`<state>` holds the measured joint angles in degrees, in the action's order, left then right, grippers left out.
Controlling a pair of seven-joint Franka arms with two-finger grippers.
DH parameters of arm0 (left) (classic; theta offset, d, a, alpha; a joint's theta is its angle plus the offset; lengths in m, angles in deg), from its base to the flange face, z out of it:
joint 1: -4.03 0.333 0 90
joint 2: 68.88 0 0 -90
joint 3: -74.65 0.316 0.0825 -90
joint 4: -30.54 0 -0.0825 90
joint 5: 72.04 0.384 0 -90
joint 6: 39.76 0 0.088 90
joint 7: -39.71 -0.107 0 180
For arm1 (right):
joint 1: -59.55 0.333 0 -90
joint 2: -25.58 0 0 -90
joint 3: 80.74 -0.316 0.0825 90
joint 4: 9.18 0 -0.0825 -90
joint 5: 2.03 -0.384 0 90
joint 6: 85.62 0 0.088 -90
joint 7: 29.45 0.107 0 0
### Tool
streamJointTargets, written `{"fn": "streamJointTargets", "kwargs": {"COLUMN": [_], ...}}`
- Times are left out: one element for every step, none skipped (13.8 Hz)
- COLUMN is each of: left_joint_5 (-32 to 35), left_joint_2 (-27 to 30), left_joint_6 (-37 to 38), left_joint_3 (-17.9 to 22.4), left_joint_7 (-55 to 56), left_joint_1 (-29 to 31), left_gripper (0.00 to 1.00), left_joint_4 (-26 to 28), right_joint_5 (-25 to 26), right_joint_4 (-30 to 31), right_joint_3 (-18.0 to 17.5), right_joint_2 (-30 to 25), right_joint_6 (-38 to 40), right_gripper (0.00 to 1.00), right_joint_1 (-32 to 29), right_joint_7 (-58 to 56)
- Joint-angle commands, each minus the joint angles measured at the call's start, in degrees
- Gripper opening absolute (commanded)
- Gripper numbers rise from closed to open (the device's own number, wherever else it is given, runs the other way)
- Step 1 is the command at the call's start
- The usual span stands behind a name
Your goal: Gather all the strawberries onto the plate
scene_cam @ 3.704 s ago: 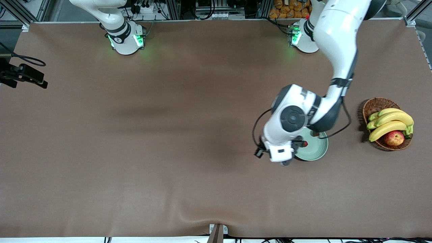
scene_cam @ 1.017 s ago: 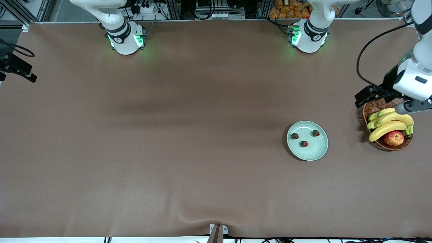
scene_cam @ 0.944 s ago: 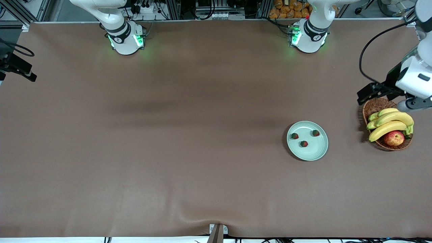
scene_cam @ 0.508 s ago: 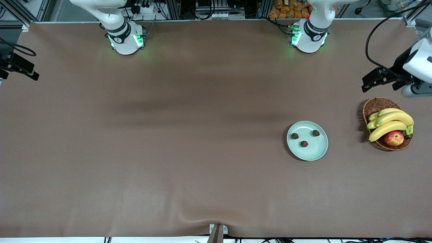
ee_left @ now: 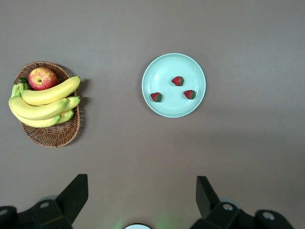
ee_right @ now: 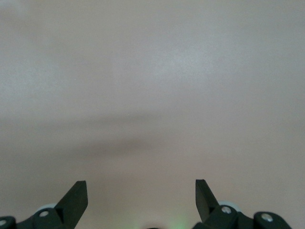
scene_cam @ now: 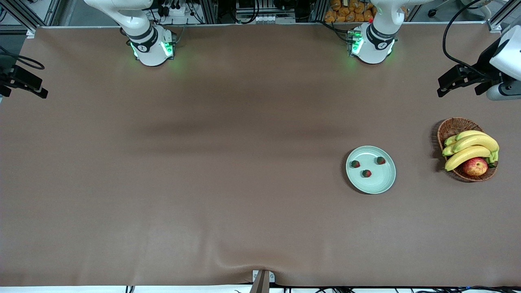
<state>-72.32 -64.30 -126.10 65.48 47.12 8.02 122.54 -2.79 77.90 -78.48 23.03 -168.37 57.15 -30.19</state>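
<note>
Three small red strawberries [scene_cam: 355, 164] [scene_cam: 380, 160] [scene_cam: 366, 173] lie apart from one another on the pale mint-green plate [scene_cam: 378, 183]. The left wrist view looks down on the same plate [ee_left: 174, 62] and its strawberries [ee_left: 177, 80] from high up. My left gripper [ee_left: 141, 183] is open and empty, raised over bare table at the left arm's end, well away from the plate. My right gripper [ee_right: 141, 188] is open and empty too, waiting over bare tabletop at the right arm's end.
A brown wicker basket [scene_cam: 452, 126] with bananas [scene_cam: 472, 142] and an apple [scene_cam: 475, 166] stands beside the plate, toward the left arm's end. The brown table cover [scene_cam: 203, 162] spreads wide around them.
The left arm has lifted off the plate and swung out over the basket toward the table's end. All three strawberries now lie uncovered on the plate. The right arm barely moved.
</note>
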Motion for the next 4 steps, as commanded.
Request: {"fn": "streamJointTargets", "kwargs": {"left_joint_5": [-0.25, -0.25, -0.25, -0.25], "left_joint_2": [0.52, 0.34, 0.34, 0.34], "left_joint_6": [0.65, 0.65, 0.65, 0.65], "left_joint_3": [0.29, 0.29, 0.29, 0.29], "left_joint_7": [-0.82, -0.65, -0.56, -0.65], "left_joint_1": [-1.44, -1.7, -1.71, -1.79], "left_gripper": [1.0, 1.0, 1.0, 1.0], "left_joint_4": [0.1, 0.02, 0.02, 0.02], "right_joint_5": [0.14, 0.14, 0.14, 0.05], "right_joint_4": [-1.65, -1.65, -1.65, -1.65], "right_joint_3": [-0.86, -0.86, -0.86, -0.86], "right_joint_2": [0.7, 0.7, 0.7, 0.7], "right_joint_6": [1.1, 1.1, 1.01, 1.1], "right_gripper": [1.0, 1.0, 1.0, 1.0], "right_joint_1": [-1.46, -1.46, -1.38, -1.38], "right_joint_7": [-0.14, -0.14, -0.14, -0.14]}}
